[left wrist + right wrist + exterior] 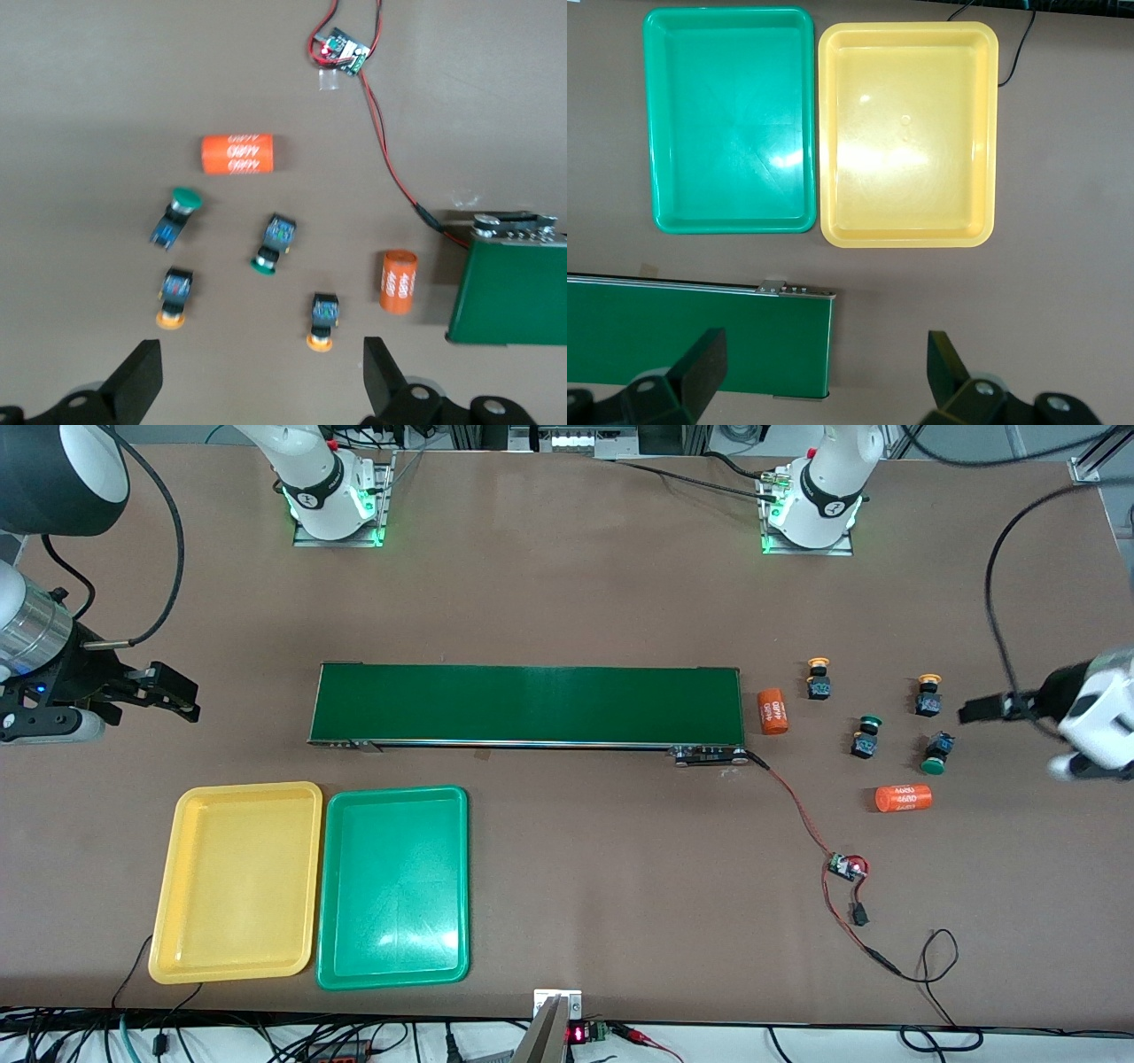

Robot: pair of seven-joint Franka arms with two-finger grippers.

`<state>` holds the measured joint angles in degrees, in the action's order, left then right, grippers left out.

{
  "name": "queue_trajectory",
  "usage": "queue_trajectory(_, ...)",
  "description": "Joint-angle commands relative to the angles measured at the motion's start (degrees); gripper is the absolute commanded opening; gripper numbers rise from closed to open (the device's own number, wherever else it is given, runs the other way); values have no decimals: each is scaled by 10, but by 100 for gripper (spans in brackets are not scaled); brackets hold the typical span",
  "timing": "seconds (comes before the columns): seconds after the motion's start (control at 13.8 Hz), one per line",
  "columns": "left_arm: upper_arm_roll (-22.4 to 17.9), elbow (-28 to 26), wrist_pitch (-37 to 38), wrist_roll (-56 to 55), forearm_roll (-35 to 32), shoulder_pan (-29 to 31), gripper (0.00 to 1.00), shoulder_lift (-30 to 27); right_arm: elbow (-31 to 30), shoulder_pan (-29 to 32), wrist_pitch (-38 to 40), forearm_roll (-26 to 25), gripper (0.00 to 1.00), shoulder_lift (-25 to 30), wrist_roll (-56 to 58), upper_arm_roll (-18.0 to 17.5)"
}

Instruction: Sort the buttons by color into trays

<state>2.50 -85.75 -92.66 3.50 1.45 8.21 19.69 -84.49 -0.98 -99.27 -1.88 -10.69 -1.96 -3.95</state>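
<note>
So you are at the start: four buttons [864,737] lie at the left arm's end, trays [236,882] empty. Left gripper [257,381] hovers over them, right gripper [819,372] waits; both spread wide, holding nothing. Lower onto one cap.

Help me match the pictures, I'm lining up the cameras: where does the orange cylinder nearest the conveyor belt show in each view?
Front view: orange cylinder, lying beside the conveyor belt at its left-arm end.
Left wrist view: orange cylinder, again beside the belt's end.
Right wrist view: not in it.
Shared landmark: the conveyor belt, seen in all three views.
</note>
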Motion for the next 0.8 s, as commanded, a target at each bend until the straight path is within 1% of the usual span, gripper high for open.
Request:
queue_trajectory(0.0, 2, 87, -24, 84, 2, -6, 100, 110, 13, 1, 1, 5, 100, -5, 10, -1)
queue_trajectory(0.14, 1, 92, -79, 222, 0, -2, 100, 160, 13, 1, 1, 4, 100, -5, 9, -1)
queue_trajectory(0.29, 0, 91, -110, 338, -3, 0, 100, 184, 13, 0, 1, 4, 100, -6, 9, -1)
queue_trajectory(0.43, -4, 91, -122, 440, -15, 0, 100, 192, 13, 0, 0, 4, 100, -6, 9, -1)
queue_trajectory(0.51, -4, 91, -135, 493, -32, 1, 100, 191, 15, 1, -3, 4, 100, -7, 9, -1)
queue_trajectory(0.72, -4, 81, -134, 629, -43, 5, 100, 192, 27, -3, -5, 3, 100, -16, 8, -4)
